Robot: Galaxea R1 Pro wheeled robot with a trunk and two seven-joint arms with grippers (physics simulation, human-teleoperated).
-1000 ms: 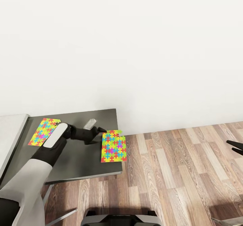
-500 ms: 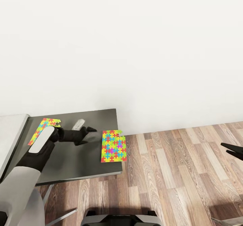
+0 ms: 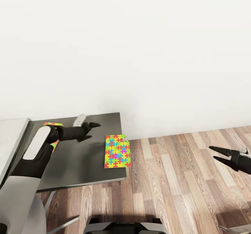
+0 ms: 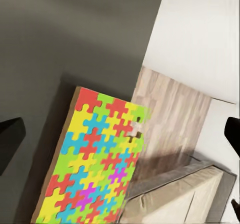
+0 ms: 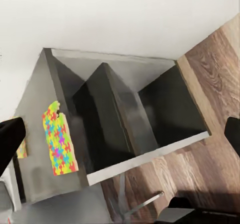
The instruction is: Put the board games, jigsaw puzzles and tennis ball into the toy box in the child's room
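On the dark table, one jigsaw puzzle lies at the 3 o'clock edge; the left gripper hovers spread, empty; another puzzle, mostly hidden, probably lies beneath the arm. Right gripper gapes over floor.

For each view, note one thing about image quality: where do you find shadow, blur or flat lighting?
Head view: flat, even light on the white wall, no glare; a soft shadow on the floor below the table. Left wrist view: the jigsaw puzzle looks soft and casts a dim shadow on the table top. Right wrist view: the table's underside is dark, and the pincer fingers at the edges are blurred black shapes.
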